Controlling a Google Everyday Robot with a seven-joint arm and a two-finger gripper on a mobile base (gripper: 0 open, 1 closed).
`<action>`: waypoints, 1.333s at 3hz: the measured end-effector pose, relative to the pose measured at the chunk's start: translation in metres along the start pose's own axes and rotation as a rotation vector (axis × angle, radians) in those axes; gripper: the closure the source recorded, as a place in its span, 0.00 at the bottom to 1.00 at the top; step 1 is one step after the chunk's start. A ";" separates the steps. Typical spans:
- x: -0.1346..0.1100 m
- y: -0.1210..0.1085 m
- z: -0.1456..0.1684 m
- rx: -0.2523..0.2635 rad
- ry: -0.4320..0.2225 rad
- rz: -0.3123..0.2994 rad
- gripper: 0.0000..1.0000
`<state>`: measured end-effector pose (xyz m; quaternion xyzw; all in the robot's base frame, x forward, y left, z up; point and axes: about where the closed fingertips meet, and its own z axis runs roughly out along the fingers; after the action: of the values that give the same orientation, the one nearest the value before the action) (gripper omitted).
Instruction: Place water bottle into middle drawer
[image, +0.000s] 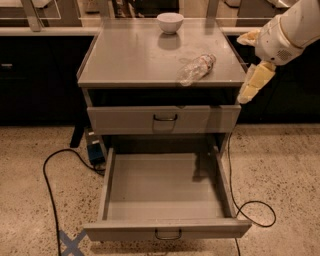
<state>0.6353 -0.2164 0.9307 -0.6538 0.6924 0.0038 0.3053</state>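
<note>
The water bottle (196, 69) is clear, with a pale label with reddish marks. It lies on its side on the grey cabinet top (130, 60), near the right front corner. The middle drawer (165, 187) is pulled wide open below and its grey tray floor is bare. Its front panel (167, 231) carries a small dark wire handle. My gripper (250, 87) hangs pointing down just off the cabinet's right edge, higher than the top and to the right of the bottle. It holds nothing and does not touch the bottle.
A white round bowl (170, 22) stands at the back of the cabinet top. A closed drawer (165, 119) sits above the open one. Black cables (50, 172) lie on the speckled floor left and right of the cabinet. A blue tape cross (67, 242) marks the floor.
</note>
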 end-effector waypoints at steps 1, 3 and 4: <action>0.001 -0.008 0.005 0.024 0.009 -0.007 0.00; -0.032 -0.073 0.046 0.089 -0.046 -0.139 0.00; -0.043 -0.089 0.073 0.055 -0.088 -0.185 0.00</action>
<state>0.7448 -0.1610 0.9251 -0.7055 0.6149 -0.0145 0.3522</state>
